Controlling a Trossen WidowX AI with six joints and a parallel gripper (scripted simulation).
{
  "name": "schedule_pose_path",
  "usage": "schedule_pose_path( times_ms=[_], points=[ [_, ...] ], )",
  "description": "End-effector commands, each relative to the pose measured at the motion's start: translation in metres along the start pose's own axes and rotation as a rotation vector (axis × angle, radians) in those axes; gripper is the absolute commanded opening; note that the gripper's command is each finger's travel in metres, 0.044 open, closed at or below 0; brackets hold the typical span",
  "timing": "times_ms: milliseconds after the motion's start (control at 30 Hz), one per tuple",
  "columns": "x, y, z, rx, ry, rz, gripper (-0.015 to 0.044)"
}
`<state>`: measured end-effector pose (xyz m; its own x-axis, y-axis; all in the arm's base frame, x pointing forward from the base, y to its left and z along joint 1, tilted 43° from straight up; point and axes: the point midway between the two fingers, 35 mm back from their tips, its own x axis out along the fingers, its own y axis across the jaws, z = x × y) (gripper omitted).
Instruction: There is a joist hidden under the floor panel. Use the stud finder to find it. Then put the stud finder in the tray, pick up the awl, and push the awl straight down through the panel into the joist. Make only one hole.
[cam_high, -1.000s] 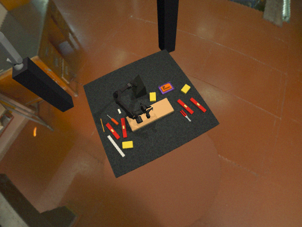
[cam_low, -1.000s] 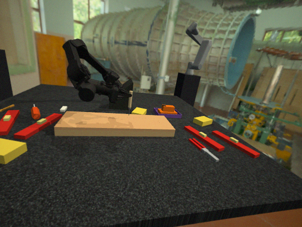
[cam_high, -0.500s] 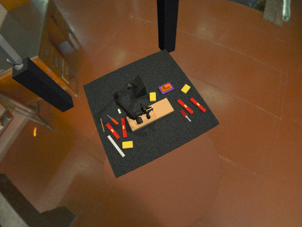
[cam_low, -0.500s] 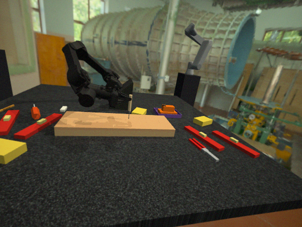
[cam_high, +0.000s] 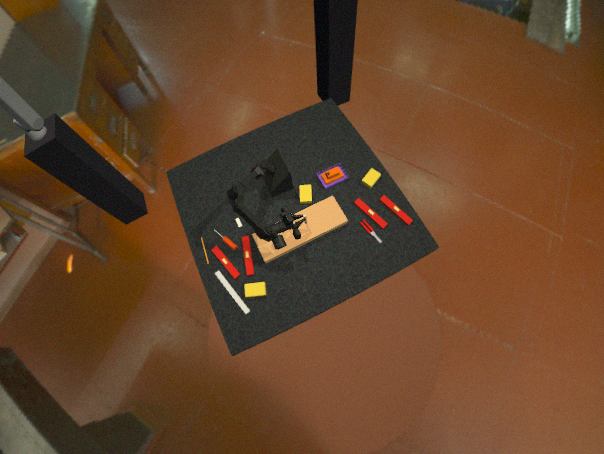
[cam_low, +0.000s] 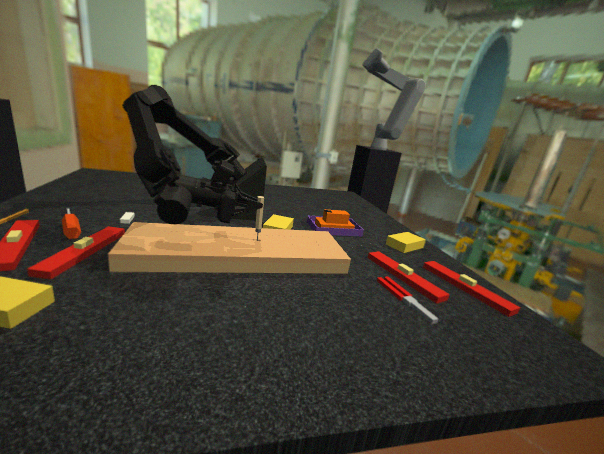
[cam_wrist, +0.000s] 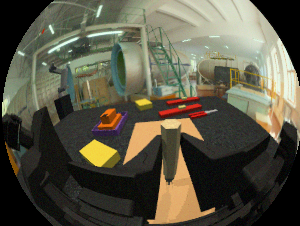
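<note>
My gripper (cam_low: 257, 204) (cam_high: 301, 218) (cam_wrist: 170, 137) is shut on the awl (cam_low: 259, 215) (cam_wrist: 170, 150), a pale wooden handle with a short metal tip. I hold it upright over the tan floor panel (cam_low: 210, 248) (cam_high: 327, 219) (cam_wrist: 174, 198), with its tip touching the panel's top near the far edge. The orange stud finder (cam_low: 335, 217) (cam_high: 333, 175) (cam_wrist: 109, 118) lies in the purple tray (cam_low: 350, 229) (cam_high: 323, 181) (cam_wrist: 98, 130) beyond the panel's right end. The joist is hidden under the panel.
Red levels (cam_low: 408, 276) (cam_low: 470, 287) (cam_low: 75, 251) lie on both sides of the panel. Yellow blocks (cam_low: 278, 221) (cam_low: 405, 241) (cam_low: 20, 300), a red-handled chisel (cam_low: 407, 299), an orange screwdriver (cam_low: 71, 226) and a white eraser (cam_low: 127, 217) lie on the black mat. A white ruler (cam_high: 231, 292) lies at the left.
</note>
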<state>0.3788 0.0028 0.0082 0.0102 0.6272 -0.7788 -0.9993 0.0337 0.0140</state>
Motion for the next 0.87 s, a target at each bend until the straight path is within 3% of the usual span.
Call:
schedule_pose_path(
  times_ms=[0, 833],
  points=[
    [0.0007, 0.0006, -0.0019, -0.005, 0.006, 0.003, 0.0000],
    [0.0002, 0.0001, -0.0002, 0.000, 0.000, 0.001, 0.0000]
  ],
)
